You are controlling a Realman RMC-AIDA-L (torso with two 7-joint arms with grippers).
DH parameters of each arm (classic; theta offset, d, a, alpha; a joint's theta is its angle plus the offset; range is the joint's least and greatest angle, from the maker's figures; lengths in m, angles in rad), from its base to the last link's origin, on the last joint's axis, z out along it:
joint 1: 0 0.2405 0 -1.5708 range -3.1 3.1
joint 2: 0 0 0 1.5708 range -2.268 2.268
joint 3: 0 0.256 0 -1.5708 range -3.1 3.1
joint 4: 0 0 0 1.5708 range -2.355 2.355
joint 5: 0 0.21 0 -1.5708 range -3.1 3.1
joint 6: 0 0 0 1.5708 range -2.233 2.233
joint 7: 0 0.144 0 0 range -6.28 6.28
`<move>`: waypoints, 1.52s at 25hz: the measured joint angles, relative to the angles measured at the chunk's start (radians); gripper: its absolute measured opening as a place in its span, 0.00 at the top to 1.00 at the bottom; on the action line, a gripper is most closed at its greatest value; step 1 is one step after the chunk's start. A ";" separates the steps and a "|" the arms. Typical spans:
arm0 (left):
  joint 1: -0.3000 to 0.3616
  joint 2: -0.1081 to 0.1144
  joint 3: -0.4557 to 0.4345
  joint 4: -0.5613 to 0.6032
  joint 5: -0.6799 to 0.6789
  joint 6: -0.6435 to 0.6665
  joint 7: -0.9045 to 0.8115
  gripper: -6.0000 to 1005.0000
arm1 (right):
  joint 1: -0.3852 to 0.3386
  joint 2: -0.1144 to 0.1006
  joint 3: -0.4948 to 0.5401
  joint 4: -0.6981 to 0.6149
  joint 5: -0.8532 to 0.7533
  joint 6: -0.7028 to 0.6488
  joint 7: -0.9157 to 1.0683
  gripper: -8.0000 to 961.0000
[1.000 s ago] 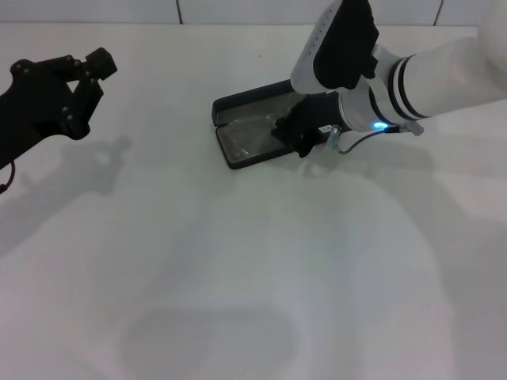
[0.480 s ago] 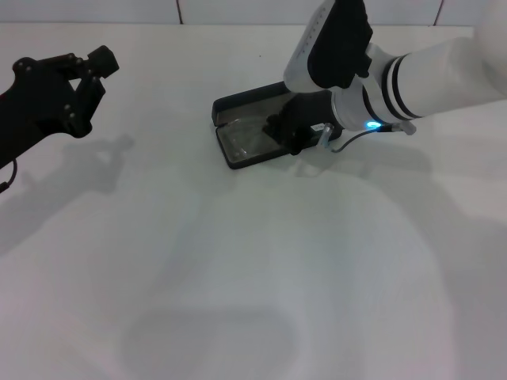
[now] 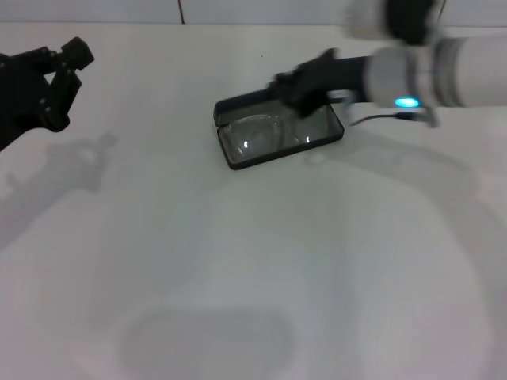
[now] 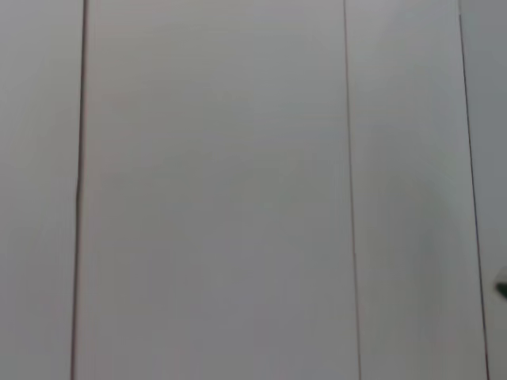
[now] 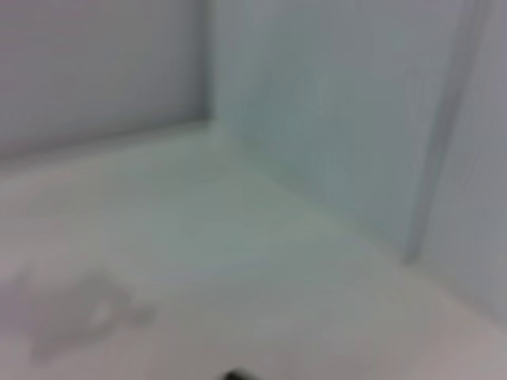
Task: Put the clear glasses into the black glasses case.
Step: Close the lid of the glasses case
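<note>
With the glasses lying inside the open case, right gripper, aperture unreadable, hovers over the far rim; lift straight up, avoid snagging. Left gripper parked, fingers nearly closed.

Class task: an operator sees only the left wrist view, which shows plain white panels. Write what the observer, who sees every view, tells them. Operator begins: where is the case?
Observer: The black glasses case lies open on the white table, far side, right of centre.
Operator: And the glasses?
Observer: The clear glasses lie inside the case's tray.
Operator: Where is the right arm?
Observer: The right gripper is above the case's far edge.
Operator: My own arm?
Observer: The left gripper is raised at the far left, away from the case.
</note>
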 joint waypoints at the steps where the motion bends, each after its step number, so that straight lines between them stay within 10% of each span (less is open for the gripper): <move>1: -0.010 -0.001 0.002 -0.001 -0.001 -0.002 0.000 0.95 | -0.070 0.001 0.067 -0.062 -0.022 -0.030 0.000 0.89; 6: -0.055 -0.005 0.009 -0.005 -0.002 -0.002 -0.005 0.95 | -0.306 0.006 0.228 -0.258 -0.028 -0.138 -0.044 0.89; 20: -0.276 -0.006 0.045 -0.193 0.006 -0.109 -0.028 0.95 | -0.575 0.003 0.402 -0.257 0.135 -0.384 -0.270 0.89; 27: -0.392 -0.008 0.090 -0.303 0.007 -0.252 -0.030 0.95 | -0.570 0.003 0.571 -0.014 0.206 -0.629 -0.409 0.89; 38: -0.545 -0.017 0.185 -0.449 -0.005 -0.647 -0.029 0.95 | -0.550 0.009 0.466 0.023 0.204 -0.646 -0.439 0.89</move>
